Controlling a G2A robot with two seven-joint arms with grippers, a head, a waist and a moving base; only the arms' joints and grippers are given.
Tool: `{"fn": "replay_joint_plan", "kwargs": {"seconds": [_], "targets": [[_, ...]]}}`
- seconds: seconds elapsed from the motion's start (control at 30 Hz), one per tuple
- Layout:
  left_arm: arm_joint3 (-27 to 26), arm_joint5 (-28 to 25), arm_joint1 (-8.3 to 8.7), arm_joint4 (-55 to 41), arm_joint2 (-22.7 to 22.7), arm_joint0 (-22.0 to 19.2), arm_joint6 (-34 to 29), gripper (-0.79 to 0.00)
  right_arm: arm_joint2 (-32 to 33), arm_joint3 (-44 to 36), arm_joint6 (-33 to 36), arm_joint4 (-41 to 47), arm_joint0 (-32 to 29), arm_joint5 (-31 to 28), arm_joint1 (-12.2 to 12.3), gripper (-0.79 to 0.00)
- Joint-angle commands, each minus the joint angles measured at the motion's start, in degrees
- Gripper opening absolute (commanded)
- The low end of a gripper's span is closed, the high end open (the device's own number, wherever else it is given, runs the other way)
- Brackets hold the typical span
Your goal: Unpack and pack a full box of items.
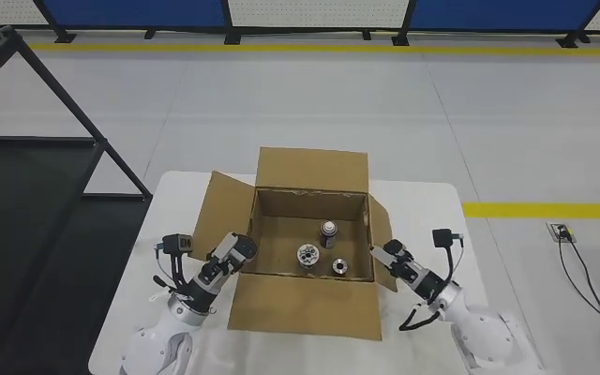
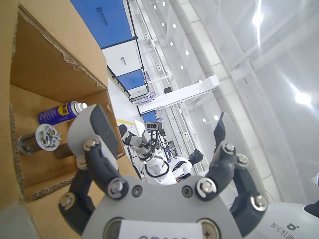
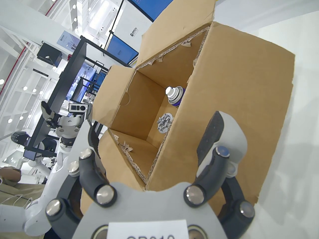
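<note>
An open cardboard box (image 1: 309, 173) stands in the middle of the white table (image 1: 427, 206), flaps folded outward. Inside stand a blue spray can (image 1: 328, 232) and two metal parts, a toothed one (image 1: 307, 254) and a smaller one (image 1: 337, 268). My left gripper (image 1: 240, 249) hangs open and holds nothing, just outside the box's left wall. My right gripper (image 1: 384, 251) is open at the right wall, level with the rim. The left wrist view shows the can (image 2: 59, 111) and toothed part (image 2: 47, 138) past its gripper (image 2: 159, 128). The right wrist view shows the can (image 3: 174, 95) and part (image 3: 164, 123) beyond its gripper (image 3: 154, 135).
A black metal frame (image 1: 56, 178) stands beside the table's left end. The front flap (image 1: 305, 305) lies on the tabletop between my arms. Bare tabletop lies to either side of the box. A cable (image 1: 577, 272) runs on the floor at the right.
</note>
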Motion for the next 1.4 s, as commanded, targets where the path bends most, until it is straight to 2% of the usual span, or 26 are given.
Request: {"fn": "replay_joint_plan", "kwargs": {"seconds": [0.0, 0.27, 0.5, 0.83, 1.27, 1.37], "targets": [[0.0, 0.0, 0.06, -0.2, -0.3, 0.0, 0.0, 0.000, 0.0, 0.0, 1.2, 1.1, -0.1, -0.7, 0.1, 0.000], [-0.2, -0.5, 0.25, -0.8, -0.5, 0.5, -0.4, 0.000, -0.9, 0.6, -1.0, 0.8, 0.6, -0.8, 0.1, 0.000], [-0.6, -1.3, 0.41, -1.3, -0.8, 1.2, -0.6, 0.000, -2.5, -2.1, -6.1, 3.9, 1.1, -5.6, -0.4, 0.000], [-2.1, -4.5, 0.70, -3.8, -2.0, 4.4, -1.5, 0.000, -14.9, -2.5, -9.4, -6.0, 11.0, 1.2, -2.5, 0.000], [-2.7, -5.5, 0.77, -4.4, -2.4, 5.5, -1.2, 0.000, -15.2, -2.3, -9.5, -5.8, 11.3, 1.5, -2.6, 0.000], [-2.7, -5.5, 0.77, -4.4, -2.4, 5.5, -1.2, 0.000, -17.2, -3.2, -6.6, -10.9, 12.4, 3.6, -2.7, 0.000]]}}
